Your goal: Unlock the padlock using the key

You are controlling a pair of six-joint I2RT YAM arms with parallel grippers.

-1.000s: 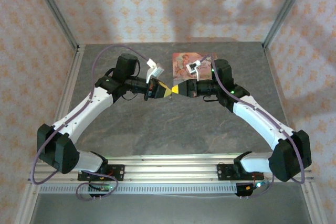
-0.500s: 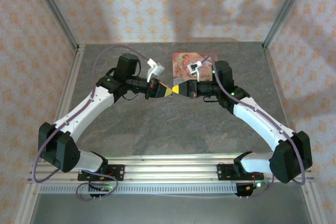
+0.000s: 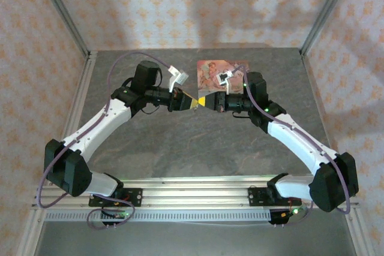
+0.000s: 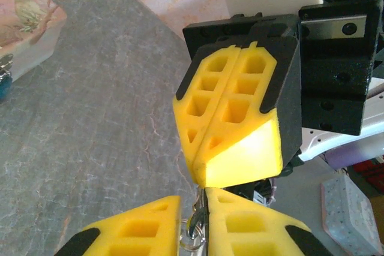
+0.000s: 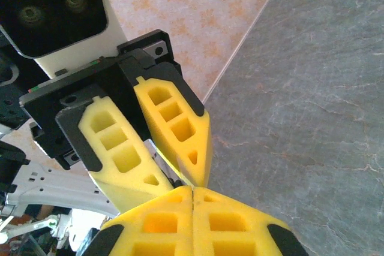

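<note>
Our right claw (image 5: 192,193) is clenched, tip against our left claw (image 4: 193,199), whose fingers stand slightly parted around a small metal piece (image 4: 192,233).

The table (image 3: 180,148) has a grey top veined like stone, seen close in the left wrist view (image 4: 90,136) and the right wrist view (image 5: 300,88); a pink illustrated box (image 3: 207,70) lies flat near its far edge, about midway across; at the left wrist view's edge the box (image 4: 24,22) shows a pale side, and just beside it sits what looks like the padlock (image 4: 3,85), blue with silvery metal, mostly cut off; an aluminium rail (image 3: 198,187) lies along the near edge.
</note>
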